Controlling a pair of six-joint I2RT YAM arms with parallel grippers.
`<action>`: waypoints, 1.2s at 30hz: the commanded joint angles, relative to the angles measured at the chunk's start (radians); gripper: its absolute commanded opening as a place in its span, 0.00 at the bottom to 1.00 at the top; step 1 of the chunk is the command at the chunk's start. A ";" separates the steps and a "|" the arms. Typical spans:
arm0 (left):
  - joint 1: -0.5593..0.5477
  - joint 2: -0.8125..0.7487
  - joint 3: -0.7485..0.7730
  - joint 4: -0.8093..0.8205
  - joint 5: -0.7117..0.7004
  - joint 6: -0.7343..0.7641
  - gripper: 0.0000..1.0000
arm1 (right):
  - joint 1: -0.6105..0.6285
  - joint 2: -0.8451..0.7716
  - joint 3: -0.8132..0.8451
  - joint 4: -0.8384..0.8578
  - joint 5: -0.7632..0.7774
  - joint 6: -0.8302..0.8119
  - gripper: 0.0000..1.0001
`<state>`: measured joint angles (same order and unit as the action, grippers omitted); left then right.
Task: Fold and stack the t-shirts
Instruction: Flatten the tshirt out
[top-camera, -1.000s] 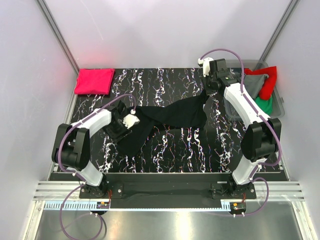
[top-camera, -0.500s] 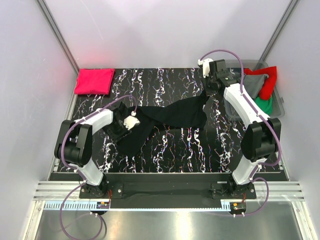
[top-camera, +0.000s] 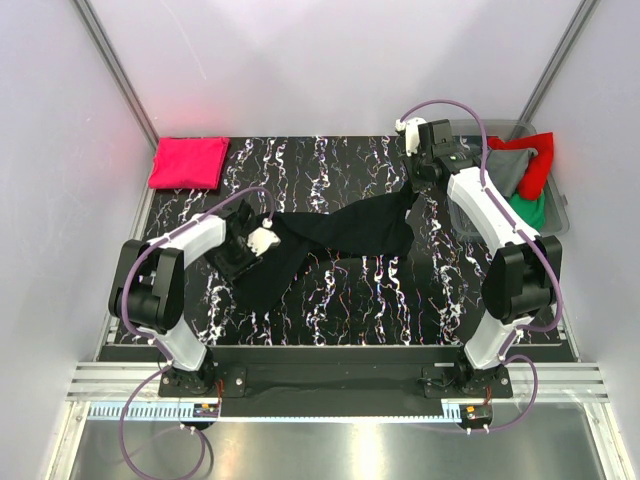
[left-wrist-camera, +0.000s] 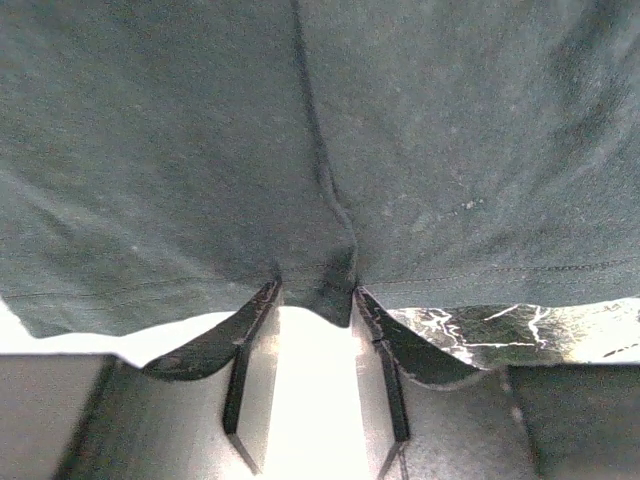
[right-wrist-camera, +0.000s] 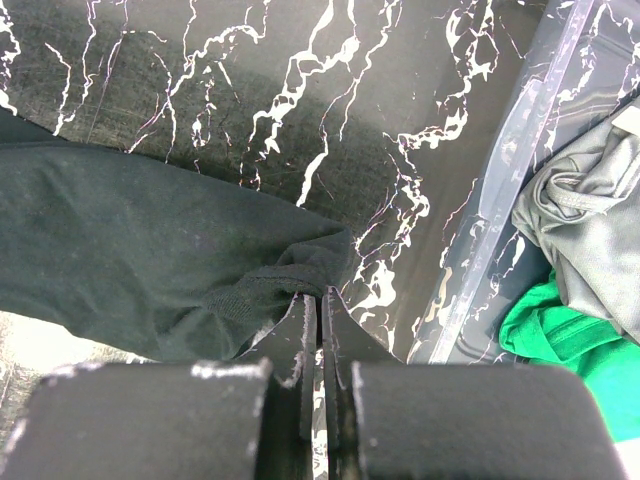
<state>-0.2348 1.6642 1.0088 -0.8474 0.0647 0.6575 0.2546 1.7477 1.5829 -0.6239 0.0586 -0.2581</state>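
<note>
**Black tee spread between the two grippers**

The black tee (top-camera: 340, 232) is seen lying crumpled across the middle of the table (top-camera: 340, 310), drawn out in a long band from near left to far right. Its sleeves and collar cannot be made out among the folds.

The right end of the tee is lifted to a point at the right gripper (right-wrist-camera: 318, 292). These jaws are closed almost to touching, and a bunched bit of hem is pinched at their tips.

The left end is met by the left gripper (left-wrist-camera: 315, 292). In the top view this end is hidden under the wrist. In the left wrist view the jaws are seen standing partway apart, with a ridge of hem between the fingertips (left-wrist-camera: 262, 300). Whether that ridge is truly clamped cannot be told.

A pink tee (top-camera: 188, 162) is laid folded flat at the far left corner, well apart from the black one.

At the far right a clear bin (top-camera: 560, 215) is partly masked by the right arm. In it a red tee (top-camera: 537, 165), a grey tee (top-camera: 510, 172) and a green tee (top-camera: 530, 210) are heaped over one another, so only part of each is shown.
</note>
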 joint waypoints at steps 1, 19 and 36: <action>-0.003 0.000 0.048 -0.007 0.003 0.002 0.36 | 0.000 -0.027 0.020 0.033 -0.017 -0.003 0.00; -0.003 -0.116 0.126 -0.038 0.044 0.004 0.00 | 0.000 -0.063 0.014 0.030 -0.009 0.010 0.00; -0.001 -0.483 0.425 -0.137 0.119 0.016 0.00 | -0.006 -0.444 0.043 -0.042 -0.293 0.033 0.00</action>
<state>-0.2409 1.1534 1.3319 -1.0023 0.1505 0.6800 0.2527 1.2160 1.5475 -0.7792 -0.2054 -0.2382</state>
